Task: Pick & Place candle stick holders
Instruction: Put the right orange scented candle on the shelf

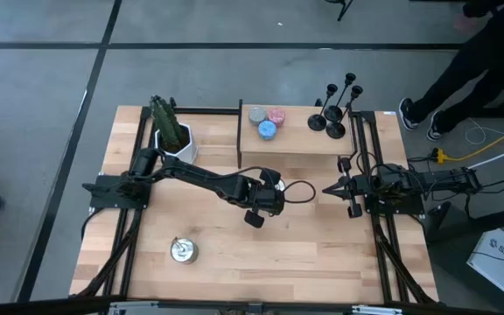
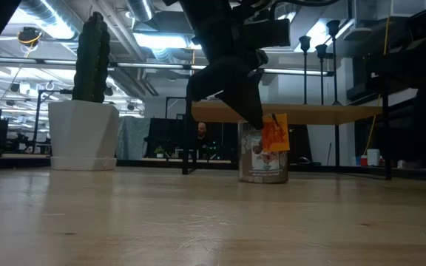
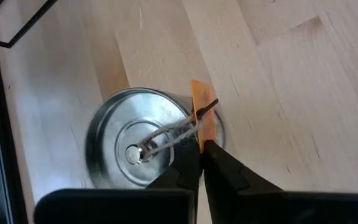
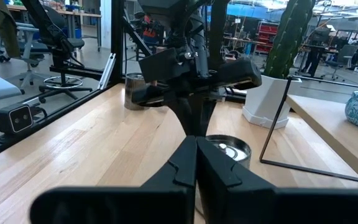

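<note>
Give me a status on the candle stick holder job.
Done: nothing visible; the candle stick holders stand together on the raised shelf. In hand: the left gripper is shut at the orange tag of a silver tin, not a holder; the right gripper waits shut at the right. Left: every holder.

Overhead; table-level; wrists (shared silver tin (image 3: 135, 146))

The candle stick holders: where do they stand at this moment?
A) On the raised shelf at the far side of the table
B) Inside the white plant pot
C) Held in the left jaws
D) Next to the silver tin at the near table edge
A: the high view shows the black candle stick holders grouped on the raised shelf, right of the small round candles.
</note>
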You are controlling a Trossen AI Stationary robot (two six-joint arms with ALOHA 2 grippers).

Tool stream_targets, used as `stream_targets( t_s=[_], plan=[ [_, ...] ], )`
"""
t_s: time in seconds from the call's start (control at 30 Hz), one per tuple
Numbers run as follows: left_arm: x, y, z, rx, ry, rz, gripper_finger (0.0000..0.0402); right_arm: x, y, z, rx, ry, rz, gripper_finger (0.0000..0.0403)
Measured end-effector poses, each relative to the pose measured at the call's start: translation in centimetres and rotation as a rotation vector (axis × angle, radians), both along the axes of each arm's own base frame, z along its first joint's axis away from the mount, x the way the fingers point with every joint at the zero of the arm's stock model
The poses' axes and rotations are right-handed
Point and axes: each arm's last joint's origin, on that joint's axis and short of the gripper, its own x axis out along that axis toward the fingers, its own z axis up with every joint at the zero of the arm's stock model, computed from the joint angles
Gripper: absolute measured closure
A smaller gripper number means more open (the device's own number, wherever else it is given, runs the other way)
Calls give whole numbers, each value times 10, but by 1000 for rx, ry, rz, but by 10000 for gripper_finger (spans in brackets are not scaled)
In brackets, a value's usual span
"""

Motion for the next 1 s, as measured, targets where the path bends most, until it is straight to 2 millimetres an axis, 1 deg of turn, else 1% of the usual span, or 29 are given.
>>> stream_targets(
  t_s=[0.23, 0.4, 0.57, 0.67, 0.8, 1.0],
  plan=[
    [0, -3, 0, 38, 8, -14, 399, 0, 0, 0, 0, 0, 0, 392],
    [5, -5, 10, 43, -1, -56, 399, 0, 0, 0, 0, 0, -1, 392],
    [13, -8, 32, 58, -60, -93, 399, 0, 0, 0, 0, 0, -1, 392],
    [17, -5, 46, 78, -80, -114, 399, 0, 0, 0, 0, 0, -1, 392],
    [22, 3, 74, 79, -137, -110, 399, 0, 0, 0, 0, 0, -1, 392],
    [22, 17, 106, 91, -170, -92, 400, 0, 0, 0, 0, 0, -1, 392]
  ],
)
